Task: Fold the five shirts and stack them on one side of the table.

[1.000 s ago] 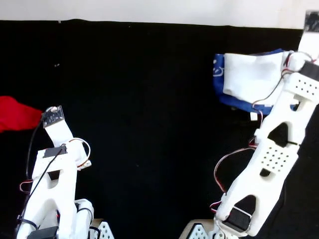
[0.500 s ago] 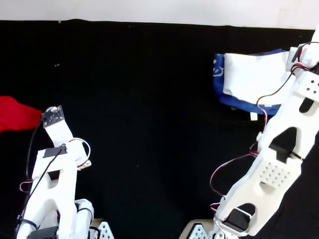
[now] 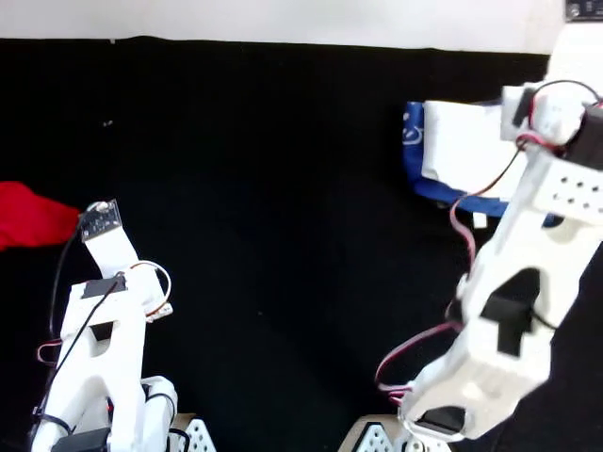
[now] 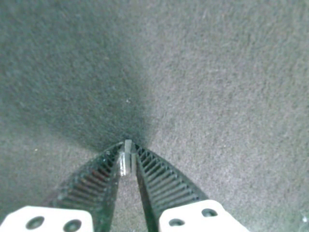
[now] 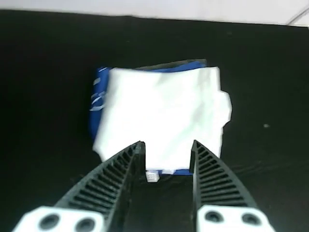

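Observation:
A folded white shirt (image 5: 161,118) lies on top of a folded blue shirt (image 5: 96,104) at the table's far right; the same white shirt (image 3: 466,146) and blue shirt (image 3: 412,141) appear in the high view, partly covered by the right arm (image 3: 528,254). My right gripper (image 5: 167,145) hangs open above the stack's near edge, holding nothing. A crumpled red shirt (image 3: 28,215) sits at the left edge of the table. My left gripper (image 4: 126,152) is shut and empty, tips close to the bare black cloth, beside the red shirt.
The black tablecloth (image 3: 283,188) covers the whole table, with a wide bare stretch in the middle. The left arm (image 3: 99,330) stands at the near left. A small white tag (image 5: 152,177) sticks out at the stack's near edge.
The right arm has lifted and swung inward, now covering more of the stack's right side. The left arm and the shirts have not moved.

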{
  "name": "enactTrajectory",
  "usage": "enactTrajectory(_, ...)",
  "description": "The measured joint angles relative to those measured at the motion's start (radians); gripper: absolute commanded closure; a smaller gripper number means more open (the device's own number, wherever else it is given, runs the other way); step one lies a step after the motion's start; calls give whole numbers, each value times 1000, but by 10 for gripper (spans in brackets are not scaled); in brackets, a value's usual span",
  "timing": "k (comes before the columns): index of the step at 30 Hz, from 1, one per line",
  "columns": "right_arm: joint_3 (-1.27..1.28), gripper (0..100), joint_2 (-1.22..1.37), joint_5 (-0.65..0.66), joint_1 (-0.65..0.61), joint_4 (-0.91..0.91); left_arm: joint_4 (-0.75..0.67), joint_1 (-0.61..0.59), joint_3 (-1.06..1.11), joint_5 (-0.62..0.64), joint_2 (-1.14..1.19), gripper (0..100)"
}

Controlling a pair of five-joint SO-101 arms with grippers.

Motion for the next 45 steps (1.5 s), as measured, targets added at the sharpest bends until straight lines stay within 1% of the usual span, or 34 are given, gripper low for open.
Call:
enactTrajectory(6,608,850,-341,0,-163,-5,0,0,0,0,0,991)
enactTrajectory(8,830,850,-437,0,-212,-60,0,0,0,0,0,991)
enactTrajectory(11,1166,850,-577,0,-264,-201,0,0,0,0,0,991)
enactTrajectory(14,1501,854,-704,0,-270,-394,0,0,0,0,2,991)
enactTrajectory(15,1608,878,-743,3,-272,-459,0,0,0,0,2,991)
enactTrajectory(17,1812,992,-815,3,-273,-583,0,0,0,0,2,991)
enactTrajectory(18,1906,994,-847,3,-273,-646,0,0,0,0,2,991)
enactTrajectory(19,1993,974,-876,3,-273,-707,0,0,0,0,2,991)
enactTrajectory(22,2209,993,-944,3,-273,-848,0,0,0,0,2,991)
enactTrajectory(27,2440,990,-1010,3,-272,-1023,0,0,0,0,2,989)
enactTrajectory(30,2552,990,-1033,3,-236,-1155,0,0,0,0,2,987)
enactTrajectory(35,2578,986,-1045,3,-224,-1195,9,12,-15,-2,5,986)
enactTrajectory(37,2579,986,-1045,3,-224,-1198,86,12,-55,-31,6,973)
enactTrajectory(39,2579,986,-1045,3,-222,-1198,204,8,-129,-78,8,911)
enactTrajectory(41,2579,986,-1045,3,-221,-1198,310,-46,-218,-124,8,836)
enactTrajectory(42,2579,986,-1045,3,-221,-1198,344,-83,-265,-153,11,820)
enactTrajectory(45,2579,986,-1045,3,-221,-1198,397,-201,-408,-244,61,819)
